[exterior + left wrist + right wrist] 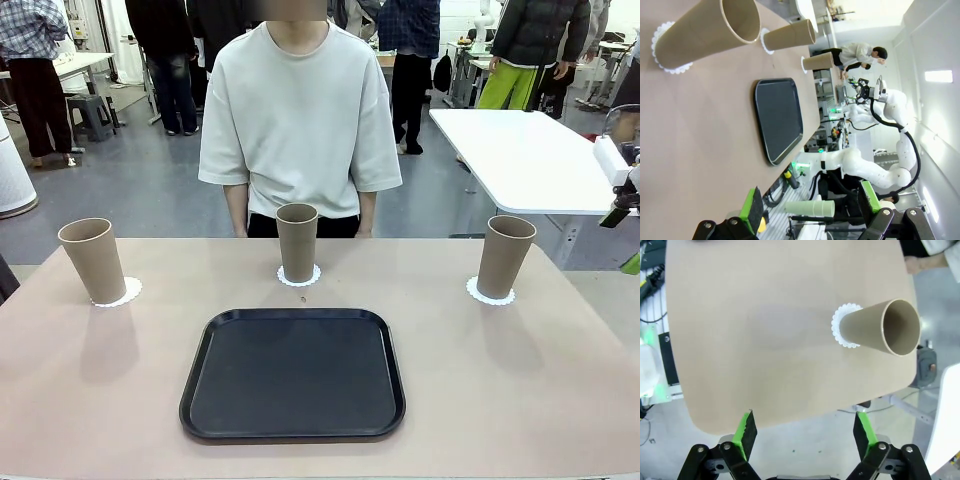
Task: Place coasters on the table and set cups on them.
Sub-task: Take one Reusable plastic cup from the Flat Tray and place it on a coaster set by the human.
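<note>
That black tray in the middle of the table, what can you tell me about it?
The black tray is a rounded square with a raised rim and a flat matte floor, seemingly plastic. It lies flat on the beige table, near the robot's edge, with nothing in it. The three cups stand beyond it, apart from it; a tiny dark speck sits on the table just past its far rim.

Cups point(297, 242) ahead of me: matte tan paper. Coasters point(490, 293): thin white lacy paper. Table point(100, 400): smooth beige-pink, low sheen. Tray point(293, 372): black plastic, slight gloss on rim. My fingers point(746, 432): black plastic, green rubbery pads.
</note>
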`<state>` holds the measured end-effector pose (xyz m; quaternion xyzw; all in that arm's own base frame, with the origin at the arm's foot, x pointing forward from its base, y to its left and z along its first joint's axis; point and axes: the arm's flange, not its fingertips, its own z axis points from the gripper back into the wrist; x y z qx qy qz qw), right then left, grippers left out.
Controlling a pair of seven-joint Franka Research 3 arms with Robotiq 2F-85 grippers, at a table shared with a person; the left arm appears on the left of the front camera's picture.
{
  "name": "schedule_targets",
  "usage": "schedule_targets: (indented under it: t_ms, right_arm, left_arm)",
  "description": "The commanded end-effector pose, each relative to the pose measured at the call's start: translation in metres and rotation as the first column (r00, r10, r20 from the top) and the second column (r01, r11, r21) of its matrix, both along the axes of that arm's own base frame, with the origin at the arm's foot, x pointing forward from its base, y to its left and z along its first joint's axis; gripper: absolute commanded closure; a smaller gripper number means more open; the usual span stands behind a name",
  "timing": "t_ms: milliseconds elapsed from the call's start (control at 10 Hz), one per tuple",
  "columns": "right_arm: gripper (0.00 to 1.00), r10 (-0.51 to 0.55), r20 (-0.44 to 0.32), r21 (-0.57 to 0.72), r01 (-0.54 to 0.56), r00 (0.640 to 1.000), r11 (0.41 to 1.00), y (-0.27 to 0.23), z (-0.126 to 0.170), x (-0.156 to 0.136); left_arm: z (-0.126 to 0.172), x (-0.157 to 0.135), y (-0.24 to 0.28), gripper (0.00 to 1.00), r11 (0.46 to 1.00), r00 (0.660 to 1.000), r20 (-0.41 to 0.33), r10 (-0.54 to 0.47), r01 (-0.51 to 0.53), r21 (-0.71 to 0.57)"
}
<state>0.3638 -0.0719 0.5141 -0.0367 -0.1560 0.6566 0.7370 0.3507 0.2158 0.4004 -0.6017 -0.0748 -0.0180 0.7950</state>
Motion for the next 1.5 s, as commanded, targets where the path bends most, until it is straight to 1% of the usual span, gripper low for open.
schedule_targets:
  t_ms: [0, 900, 1000, 1100, 1200, 1300, 1400]
  right_arm:
    - [0.0, -0.025, -0.003, -0.008, 0.025, 1.0, 1.0, 0.001, -0.002, 0.005]
    - [0.0, -0.025, -0.003, -0.008, 0.025, 1.0, 1.0, 0.001, -0.002, 0.005]
    - [0.0, -0.001, -0.001, 0.017, 0.001, 1.0, 1.0, 0.0, -0.002, 0.001]
    - [0.0, -0.198, 0.05, 0.153, 0.189, 0.979, 0.97, 0.028, -0.002, 0.0]
    - [0.0, -0.396, 0.101, 0.206, 0.37, 0.913, 0.906, 0.058, 0.003, 0.005]
    - [0.0, -0.523, 0.172, 0.168, 0.499, 0.835, 0.85, 0.086, 0.001, 0.008]
    - [0.0, -0.644, 0.169, 0.118, 0.634, 0.746, 0.764, 0.103, 0.001, 0.013]
  left_arm:
    - [0.003, 0.001, 0.0, 0.0, 1.0, 1.0, -0.004, 0.017, -0.017, -0.002]
    - [0.003, 0.001, 0.0, 0.0, 1.0, 1.0, -0.004, 0.017, -0.017, -0.002]
    - [0.003, 0.001, 0.0, 0.0, 1.0, 1.0, -0.004, 0.017, -0.017, -0.002]
    - [0.003, 0.001, 0.0, 0.0, 1.0, 1.0, -0.004, 0.017, -0.017, -0.002]
    - [0.003, 0.001, 0.0, 0.0, 1.0, 1.0, -0.004, 0.017, -0.017, -0.002]
    - [0.003, 0.001, 0.0, 0.0, 1.0, 1.0, -0.004, 0.017, -0.017, -0.002]
    - [0.003, 0.001, 0.0, 0.0, 1.0, 1.0, -0.004, 0.017, -0.017, -0.002]
